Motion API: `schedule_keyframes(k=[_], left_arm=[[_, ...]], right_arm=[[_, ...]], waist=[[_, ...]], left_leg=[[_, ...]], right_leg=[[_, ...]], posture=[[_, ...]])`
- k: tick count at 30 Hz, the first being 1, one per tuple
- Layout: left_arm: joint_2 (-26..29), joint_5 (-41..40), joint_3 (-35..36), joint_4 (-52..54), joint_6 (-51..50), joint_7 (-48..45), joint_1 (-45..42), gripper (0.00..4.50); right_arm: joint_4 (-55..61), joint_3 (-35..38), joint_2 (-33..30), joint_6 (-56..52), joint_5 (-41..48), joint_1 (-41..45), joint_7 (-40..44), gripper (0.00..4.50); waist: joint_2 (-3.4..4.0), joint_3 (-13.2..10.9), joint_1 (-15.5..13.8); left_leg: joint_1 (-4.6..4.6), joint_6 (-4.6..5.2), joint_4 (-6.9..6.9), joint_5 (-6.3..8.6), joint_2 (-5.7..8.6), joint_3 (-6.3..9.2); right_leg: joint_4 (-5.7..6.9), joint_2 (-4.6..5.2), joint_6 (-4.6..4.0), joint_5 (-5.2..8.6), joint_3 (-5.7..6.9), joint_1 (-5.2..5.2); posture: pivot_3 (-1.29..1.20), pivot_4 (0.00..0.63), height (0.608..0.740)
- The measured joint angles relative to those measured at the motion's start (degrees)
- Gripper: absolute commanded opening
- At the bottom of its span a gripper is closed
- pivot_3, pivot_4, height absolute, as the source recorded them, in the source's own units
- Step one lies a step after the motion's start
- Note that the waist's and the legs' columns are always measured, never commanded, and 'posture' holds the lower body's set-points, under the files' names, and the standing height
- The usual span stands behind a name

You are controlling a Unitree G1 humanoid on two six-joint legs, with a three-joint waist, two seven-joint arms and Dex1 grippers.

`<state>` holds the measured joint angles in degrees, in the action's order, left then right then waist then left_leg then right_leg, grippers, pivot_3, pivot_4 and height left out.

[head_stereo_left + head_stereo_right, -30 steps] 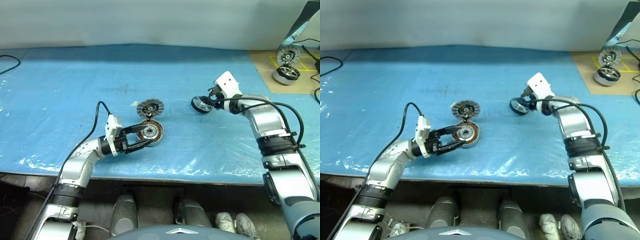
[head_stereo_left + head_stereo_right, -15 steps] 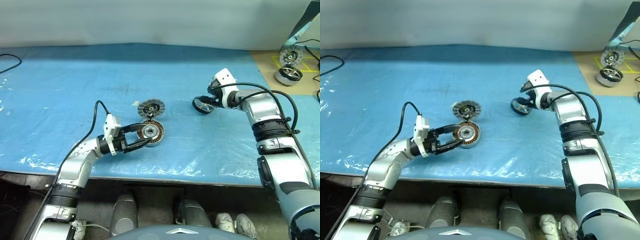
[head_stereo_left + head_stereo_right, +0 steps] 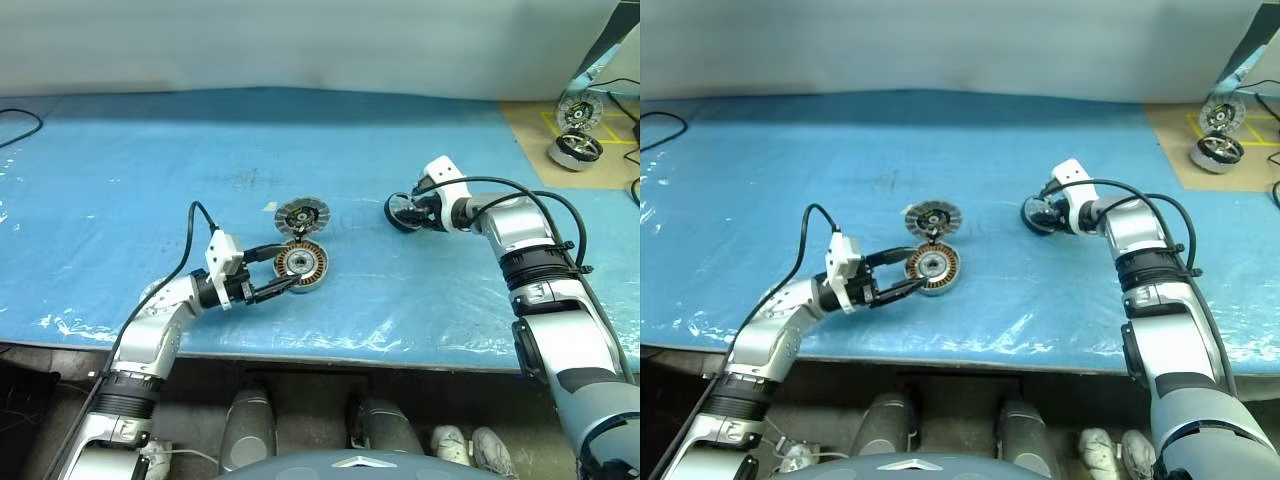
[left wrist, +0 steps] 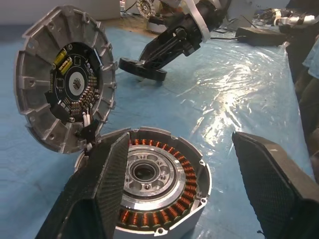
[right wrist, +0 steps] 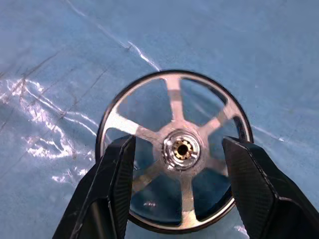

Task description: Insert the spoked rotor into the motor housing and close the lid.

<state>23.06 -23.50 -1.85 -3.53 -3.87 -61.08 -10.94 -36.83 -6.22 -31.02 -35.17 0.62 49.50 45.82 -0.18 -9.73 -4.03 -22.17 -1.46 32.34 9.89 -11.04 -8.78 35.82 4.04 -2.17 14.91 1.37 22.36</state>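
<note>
The right gripper (image 5: 177,191) has dropped lower over the last second and now hangs right over the wheel (image 3: 403,212) lying on the blue sheet (image 3: 120,180), fingers spread either side of the hub, nothing gripped yet; a pickup looks close; the left gripper (image 3: 283,272) stays open around the housing (image 3: 301,263), not touching it; the lid (image 3: 301,214) leans just behind.

On the table (image 3: 120,180), the lid (image 3: 301,214) stands just at twelve o'clock of the motor housing (image 3: 300,264); the spoked rotor (image 3: 402,212) lies well apart at two o'clock.
</note>
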Motion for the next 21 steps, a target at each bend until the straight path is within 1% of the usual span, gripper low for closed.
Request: schedule_keyframes(k=[3,5,6,7,8,10,11,12,13,14,17,20,21], left_arm=[[0.25,0.22,0.27,-4.64,3.54,-1.7,1.46,3.45],[0.4,0.16,1.51,-11.26,8.79,-4.78,1.58,3.45],[0.49,0.33,2.24,-14.19,10.69,-5.66,1.43,3.45],[0.37,0.74,2.76,-21.46,15.11,-7.54,0.0,3.45],[-0.33,0.4,4.03,-28.26,20.44,-9.94,-1.65,3.45],[-1.23,0.71,4.88,-38.06,27.86,-12.83,-5.26,3.45],[-1.41,0.95,5.3,-42.75,31.09,-13.99,-6.93,3.45],[-1.56,1.13,5.79,-45.96,33.35,-14.7,-7.98,3.45],[-1.85,1.39,6.36,-49.15,35.31,-15.19,-9.14,3.45],[-2.02,1.74,6.79,-51.38,36.75,-15.56,-9.92,3.45],[-2.29,2.45,7.6,-55.72,39.15,-16.23,-12.09,3.45],[-2.7,2.47,8.31,-56.52,39.17,-17.28,-12.96,3.45],[-2.72,2.43,8.48,-56.31,38.73,-17.82,-13.07,3.45]], right_arm=[[0.0,-0.06,0.06,0.15,-0.21,-0.01,-0.05,2.88],[0.0,-0.09,0.08,0.11,-0.31,-0.12,-0.02,2.88],[0.03,-0.14,0.12,0.1,-0.35,-0.17,0.02,2.71],[0.15,-0.15,0.1,0.13,-0.44,-0.37,0.04,2.47],[0.48,-0.26,0.16,0.22,-0.45,-0.68,0.14,2.33],[1.02,-0.78,0.4,0.42,-0.61,-0.99,0.33,1.64],[2.29,-1.17,0.46,0.48,-0.57,-1.72,1.02,1.32],[3.41,-1.37,0.43,0.57,-0.56,-2.2,1.63,1.19],[4.08,-1.62,0.4,0.59,-0.58,-2.87,1.95,1.19],[4.38,-1.92,0.43,0.77,-0.61,-3.25,2.06,1.19],[5.12,-2.15,0.27,0.89,-0.65,-3.66,2.29,1.19],[6.15,-1.82,-0.08,0.79,-0.46,-4.17,2.64,1.19],[6.54,-1.63,-0.18,0.78,-0.38,-4.38,2.77,1.19]], waist=[[0.0,0.0,0.0],[0.0,0.01,-0.04],[0.01,0.01,-0.05],[0.11,0.07,-0.07],[0.16,0.11,-0.07],[0.51,0.34,-0.25],[0.68,0.45,-0.25],[0.83,0.54,-0.26],[0.91,0.58,-0.24],[0.94,0.6,-0.22],[1.02,0.66,-0.28],[1.09,0.7,-0.47],[1.1,0.7,-0.54]], left_leg=[[0.06,0.0,0.0,0.0,-0.02,-0.01],[0.14,0.0,0.0,0.01,-0.01,0.0],[0.19,-0.01,0.0,0.01,-0.02,-0.01],[0.28,-0.01,0.0,0.02,0.01,-0.01],[0.4,-0.01,-0.01,0.02,0.04,-0.01],[0.96,-0.14,-0.11,0.13,0.07,-0.04],[1.33,0.03,-0.19,0.24,0.07,-0.07],[1.6,0.05,-0.27,0.26,0.07,-0.09],[2.06,0.05,-0.5,0.26,0.09,-0.08],[2.31,0.05,-0.78,0.27,0.13,-0.08],[2.6,0.05,-1.31,0.26,0.25,-0.11],[2.45,0.05,-1.37,0.26,0.21,-0.18],[2.34,0.05,-1.36,0.26,0.2,-0.22]], right_leg=[[0.03,-0.01,0.0,0.0,0.0,-0.02],[0.02,-0.01,0.0,0.0,0.0,-0.09],[0.02,-0.01,0.0,0.0,0.0,-0.14],[-0.01,0.0,0.0,0.0,-0.01,-0.23],[-0.05,0.0,0.0,0.0,-0.05,-0.33],[-0.11,0.07,0.0,0.02,-0.07,-0.91],[-0.13,0.1,0.0,0.03,-0.09,-1.21],[-0.14,0.11,0.01,0.05,-0.15,-1.39],[-0.13,0.16,0.08,0.09,-0.31,-1.61],[-0.15,0.2,0.42,0.28,-0.45,-1.69],[-0.17,0.24,0.49,0.32,-0.63,-1.6],[-0.11,0.24,0.39,0.27,-0.62,-1.41],[-0.11,0.24,0.25,0.18,-0.61,-1.32]], posture=[[0.0,0.15,0.74],[0.0,0.15,0.74],[0.0,0.15,0.74],[0.0,0.15,0.74],[0.0,0.15,0.74],[0.0,0.15,0.74],[0.0,0.15,0.74],[0.0,0.15,0.74],[0.0,0.15,0.74],[0.0,0.15,0.74],[0.0,0.15,0.74],[0.0,0.15,0.74],[0.0,0.15,0.74]])
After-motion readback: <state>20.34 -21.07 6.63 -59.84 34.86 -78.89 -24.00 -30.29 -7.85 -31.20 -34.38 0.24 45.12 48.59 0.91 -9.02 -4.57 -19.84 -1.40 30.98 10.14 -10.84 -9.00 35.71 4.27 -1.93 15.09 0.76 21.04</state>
